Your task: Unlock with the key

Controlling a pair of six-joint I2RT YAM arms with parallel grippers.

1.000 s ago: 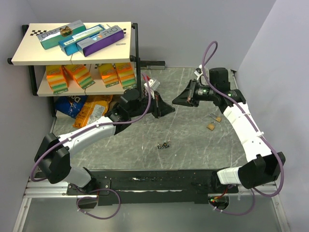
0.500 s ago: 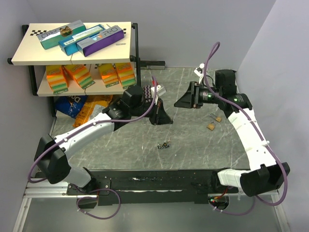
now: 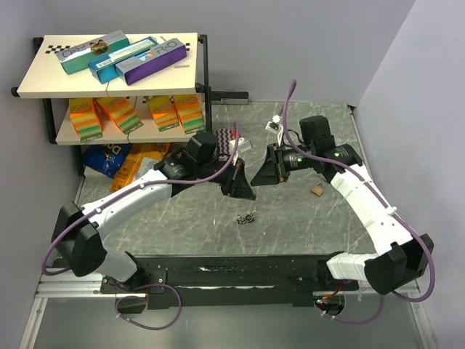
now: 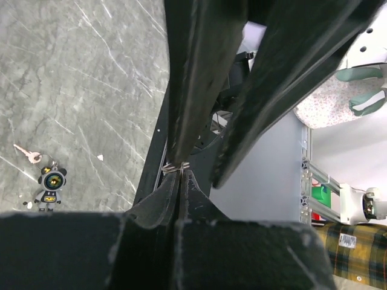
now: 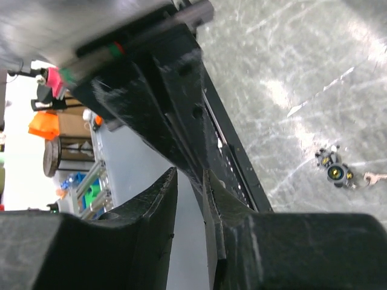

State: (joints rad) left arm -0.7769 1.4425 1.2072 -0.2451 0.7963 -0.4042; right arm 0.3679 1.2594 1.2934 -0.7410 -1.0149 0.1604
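Observation:
The key bunch (image 3: 248, 217), a dark charm with a tiny key, lies on the marble table between the arms. It also shows in the left wrist view (image 4: 47, 183) and the right wrist view (image 5: 336, 171). My left gripper (image 3: 243, 190) hangs above and just behind it. In the left wrist view (image 4: 177, 169) it is shut, pinching a thin silver ring at its tips. My right gripper (image 3: 263, 174) meets it tip to tip; its jaws (image 5: 188, 173) stand slightly apart with nothing between them. One brass padlock (image 3: 318, 190) lies right of my right gripper.
A two-level shelf (image 3: 109, 80) with boxes stands at the back left, with snack bags (image 3: 123, 163) on the table beneath it. A patterned packet (image 3: 225, 136) lies behind my left arm. Grey walls close the back and the right side.
Both grippers have moved toward the near side, ending tip to tip over the key bunch. My right arm has swung left and now covers the second padlock.

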